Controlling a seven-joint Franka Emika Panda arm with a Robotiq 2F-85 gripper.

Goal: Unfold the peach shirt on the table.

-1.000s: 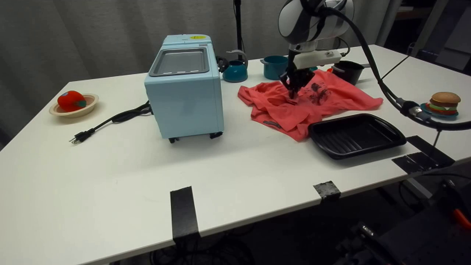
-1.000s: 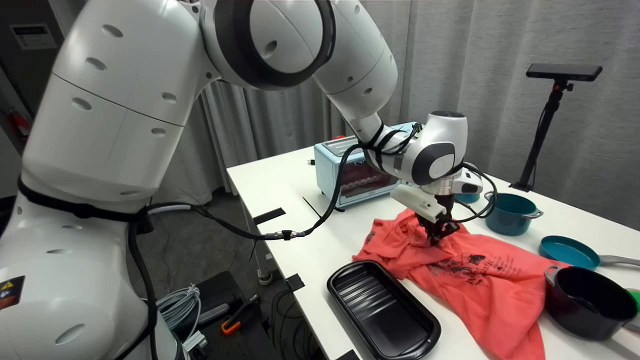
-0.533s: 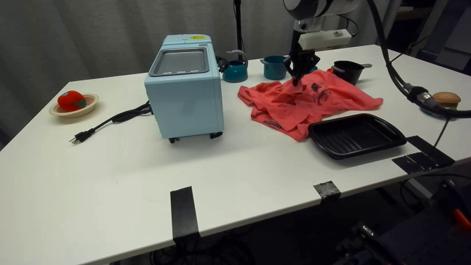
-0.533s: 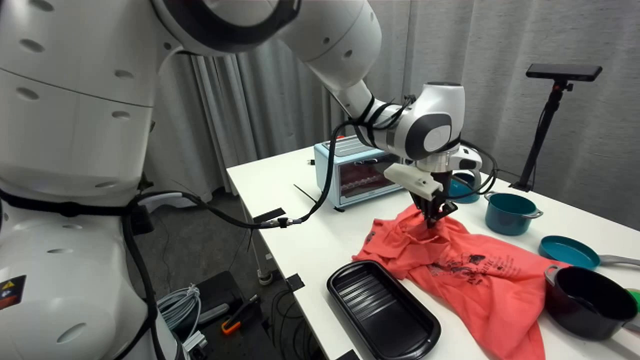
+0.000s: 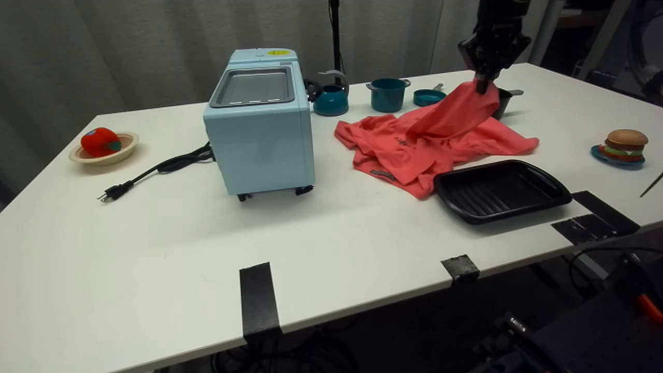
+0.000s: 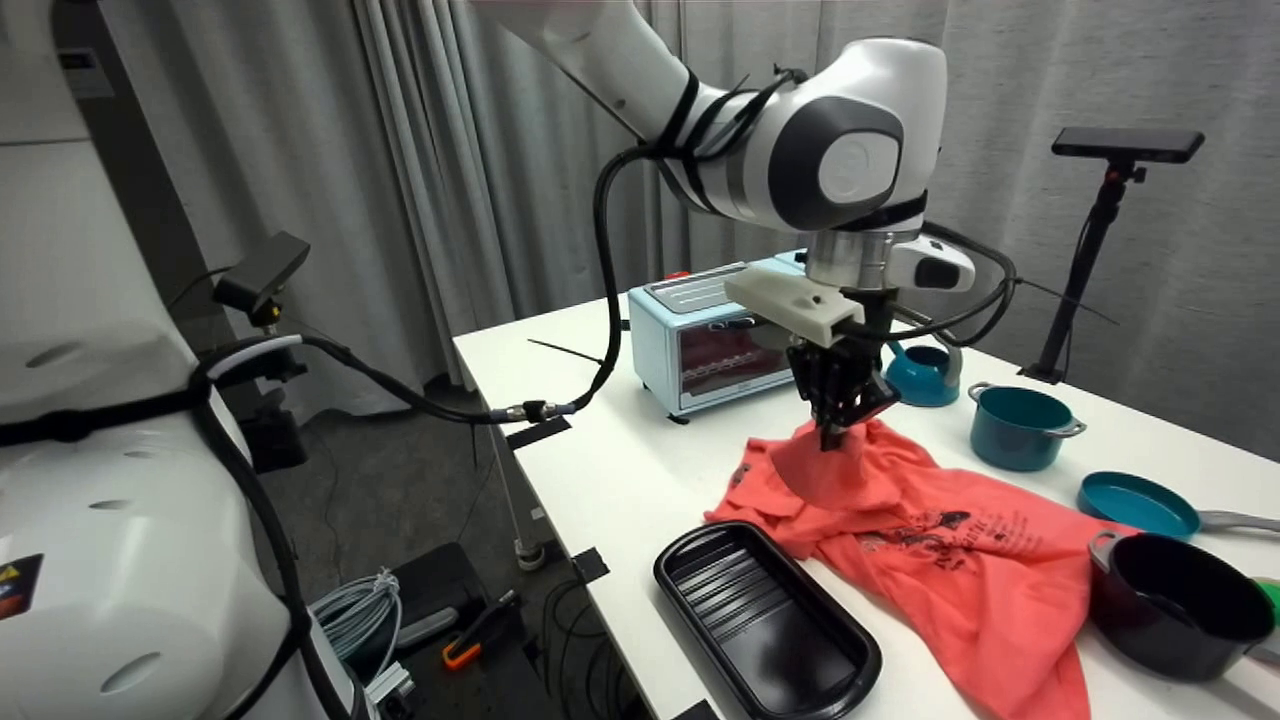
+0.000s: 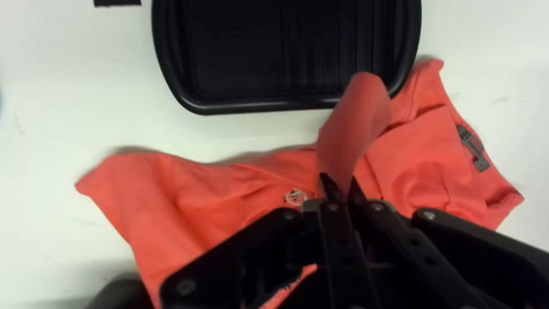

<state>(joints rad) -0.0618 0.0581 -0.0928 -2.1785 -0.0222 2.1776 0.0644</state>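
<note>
The peach shirt [image 5: 409, 163] lies crumpled on the white table, coral-coloured with a dark print that shows in an exterior view [image 6: 1000, 590]. My gripper [image 5: 483, 87] is shut on a fold of the shirt and holds it up off the table, above the rest of the cloth. In the wrist view the fingertips [image 7: 339, 193] pinch the raised fold, which sticks out past them; the shirt [image 7: 158, 197] is spread below, with its grey neck label at the right. The gripper also shows in an exterior view [image 6: 832, 435]. The raised fold hides part of the print.
A black baking tray [image 5: 502, 191] stands against the shirt's edge at the table's front. A black pot [image 6: 1180, 600], a teal pan [image 6: 1140, 503], a teal pot [image 6: 1020, 430] and a kettle [image 5: 331, 101] stand behind it. A blue toaster oven [image 5: 264, 140] stands beside the shirt.
My gripper has risen and moved toward the robot, to the right in an exterior view, pulling the pinched fold of the shirt up with it. The rest of the shirt lies about where it was.
</note>
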